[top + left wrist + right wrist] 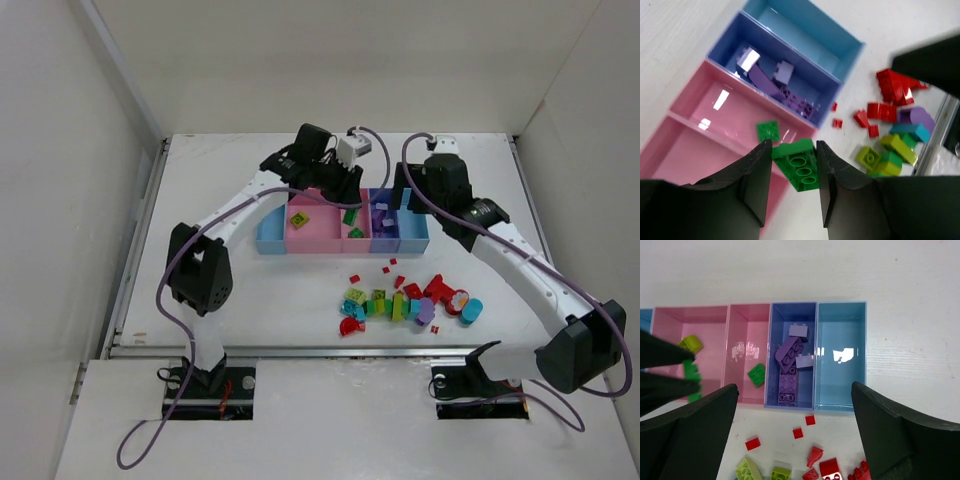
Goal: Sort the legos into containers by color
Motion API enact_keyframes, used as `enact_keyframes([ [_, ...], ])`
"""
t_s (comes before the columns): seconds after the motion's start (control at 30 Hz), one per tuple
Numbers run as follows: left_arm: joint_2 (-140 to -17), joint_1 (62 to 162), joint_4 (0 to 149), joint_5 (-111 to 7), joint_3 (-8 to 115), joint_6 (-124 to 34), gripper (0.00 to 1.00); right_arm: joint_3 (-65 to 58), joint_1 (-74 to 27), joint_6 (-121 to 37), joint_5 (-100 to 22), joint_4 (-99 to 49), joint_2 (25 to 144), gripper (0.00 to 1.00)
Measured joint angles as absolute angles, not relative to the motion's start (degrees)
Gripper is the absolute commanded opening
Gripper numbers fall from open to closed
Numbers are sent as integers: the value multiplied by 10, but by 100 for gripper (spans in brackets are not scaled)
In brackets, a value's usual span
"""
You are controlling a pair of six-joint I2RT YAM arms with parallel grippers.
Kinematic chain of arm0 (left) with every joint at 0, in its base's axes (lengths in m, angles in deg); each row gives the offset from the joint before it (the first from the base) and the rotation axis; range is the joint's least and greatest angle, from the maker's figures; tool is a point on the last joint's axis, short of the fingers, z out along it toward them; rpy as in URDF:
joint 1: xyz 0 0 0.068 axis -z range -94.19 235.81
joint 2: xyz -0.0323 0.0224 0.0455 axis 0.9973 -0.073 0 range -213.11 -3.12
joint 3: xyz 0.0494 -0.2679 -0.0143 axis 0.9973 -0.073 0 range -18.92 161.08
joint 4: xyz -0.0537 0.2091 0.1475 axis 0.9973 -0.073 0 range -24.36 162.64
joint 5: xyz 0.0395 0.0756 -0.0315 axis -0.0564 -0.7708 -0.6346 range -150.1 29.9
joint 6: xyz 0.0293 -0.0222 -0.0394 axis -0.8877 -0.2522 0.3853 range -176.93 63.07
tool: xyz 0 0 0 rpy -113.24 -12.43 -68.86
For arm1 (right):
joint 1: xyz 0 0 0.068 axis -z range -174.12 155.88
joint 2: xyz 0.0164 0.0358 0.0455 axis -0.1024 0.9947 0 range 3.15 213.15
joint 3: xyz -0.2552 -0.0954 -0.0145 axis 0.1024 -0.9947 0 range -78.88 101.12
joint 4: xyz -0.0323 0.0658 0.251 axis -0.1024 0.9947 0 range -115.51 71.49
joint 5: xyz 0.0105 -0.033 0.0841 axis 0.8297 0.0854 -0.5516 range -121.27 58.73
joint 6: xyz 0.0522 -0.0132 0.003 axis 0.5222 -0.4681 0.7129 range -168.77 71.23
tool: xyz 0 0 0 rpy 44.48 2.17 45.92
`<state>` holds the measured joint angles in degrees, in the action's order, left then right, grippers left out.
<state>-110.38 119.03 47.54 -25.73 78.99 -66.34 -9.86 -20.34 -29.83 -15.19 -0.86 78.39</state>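
green brick in left claw, over the pink bins

- left claw (794, 150): narrow, clamped on one green brick (799, 167), a finger pressed to each side. it holds the brick in the air over the near end of the pink bins; which of the two lies beneath it cannot be told.
- right claw (794, 389): wide, holding nothing, hanging above the near edge of the purple-blue bin (807, 385).
- containers (300, 250): five joined open bins in a row on the table (250, 300).
  - left end bin (268, 240): light blue.
  - wide pink bin (690, 320): one lime brick (690, 344) inside.
  - narrow pink bin (745, 330): one flat green piece (756, 375) inside.
  - purple-blue bin: several purple bricks (790, 355), spread across its width.
  - right end bin (840, 375): light blue.
- loose legos (405, 300): red, lime, green, cyan and purple, clustered on the table on the near side of the bins, toward the right arm. small red pieces (803, 426) lie scattered between the cluster and the bins.
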Motion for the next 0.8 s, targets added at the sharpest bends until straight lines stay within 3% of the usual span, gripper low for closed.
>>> enact_keyframes([
  [0.1,-1156,1187,512,-250,815,-622,0,-99,-201,-297,-153,-8,784,100],
  [0.2,-1210,1188,536,-246,828,-585,6,-99,-193,-296,-152,-8,784,100],
  [0.43,-1255,1189,541,-261,829,-546,45,-99,-175,-299,-152,-6,784,100],
  [0.5,-1254,1189,549,-266,829,-544,49,-99,-174,-303,-153,-7,784,100],
  [0.67,-1254,1189,552,-282,829,-544,70,-99,-174,-319,-156,-7,784,100],
  [0.8,-1249,1189,550,-294,829,-545,74,-99,-174,-347,-167,-6,784,100],
])
